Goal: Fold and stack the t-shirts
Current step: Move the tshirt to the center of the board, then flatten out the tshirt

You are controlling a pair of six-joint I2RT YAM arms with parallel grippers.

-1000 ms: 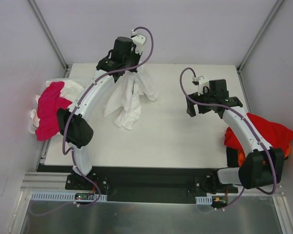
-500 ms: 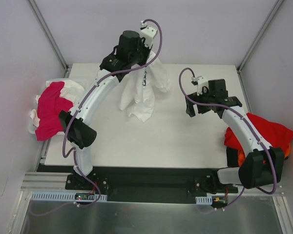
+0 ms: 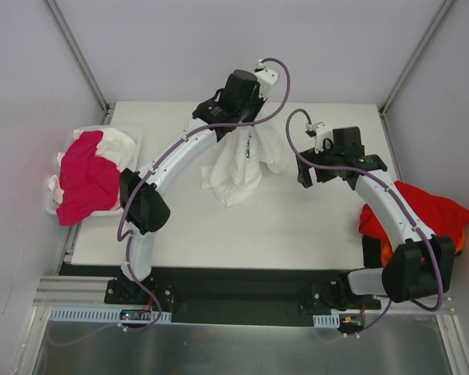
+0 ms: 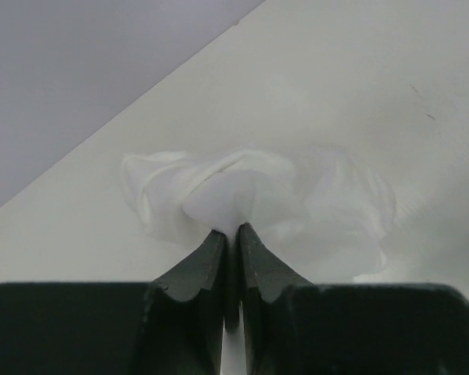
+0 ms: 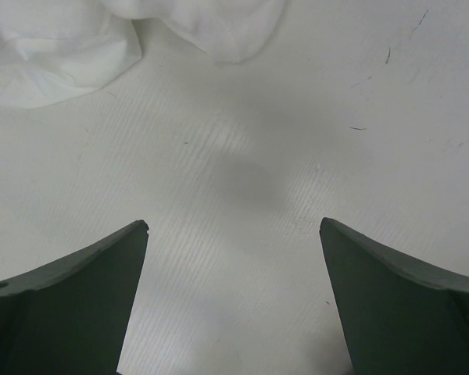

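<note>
The left gripper is clamping a limp white cloth t-shirt aloft, upper centre. The right gripper is gaping; spreading it flat likely follows.

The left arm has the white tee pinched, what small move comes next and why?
Probably slide the open right end effector toward the hanging edge of the white cloth t-shirt: the left end effector pinches it bunched, so spreading needs a second grip.

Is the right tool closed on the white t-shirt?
No, the right tool stands wide open over the table, and the white t-shirt lies ahead of it, untouched.
</note>
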